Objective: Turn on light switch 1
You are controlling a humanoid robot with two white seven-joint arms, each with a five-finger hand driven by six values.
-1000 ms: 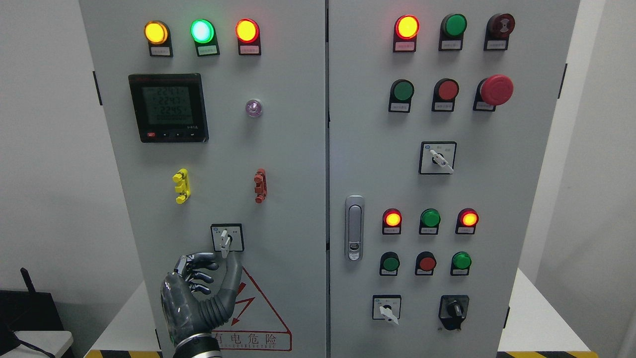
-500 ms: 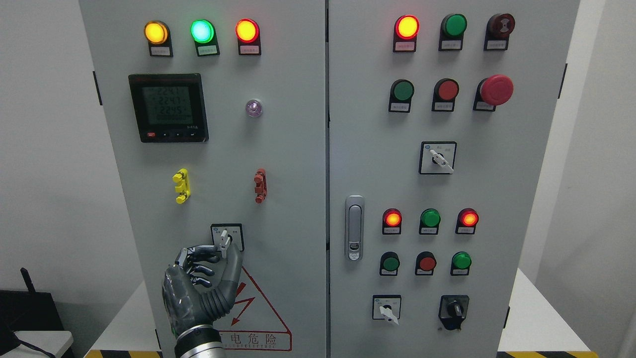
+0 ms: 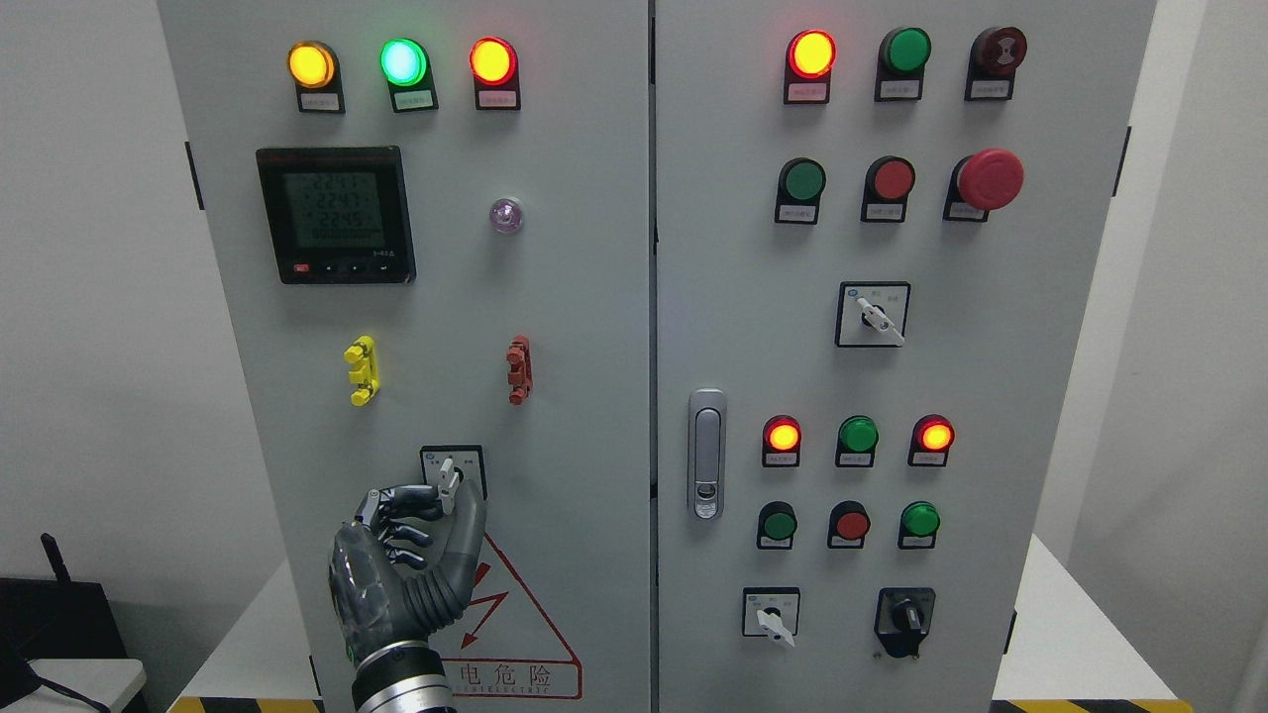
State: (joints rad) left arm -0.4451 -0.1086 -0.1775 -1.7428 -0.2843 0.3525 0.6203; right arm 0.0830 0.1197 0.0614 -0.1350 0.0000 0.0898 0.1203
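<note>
The rotary switch (image 3: 449, 475), a small white lever on a black-framed square plate, sits low on the left door of the grey cabinet (image 3: 575, 297). My left hand (image 3: 456, 501) comes up from the bottom edge and sits right under the plate. Its index finger and thumb (image 3: 474, 515) close around the lever's lower end, and the other fingers are curled beside it. The lever leans slightly off vertical. The hand hides the plate's lower edge. My right arm does not show.
Above the switch are a yellow clip (image 3: 362, 370), a brown clip (image 3: 518, 369), a meter display (image 3: 335, 214) and three lit lamps. A red warning triangle (image 3: 515, 634) lies below. The right door carries a latch (image 3: 705, 454), buttons, further rotary switches (image 3: 872, 314) and an emergency stop (image 3: 989, 179).
My left hand has risen a little towards the switch, and its index finger and thumb have closed in on the lever. The lever now leans slightly.
</note>
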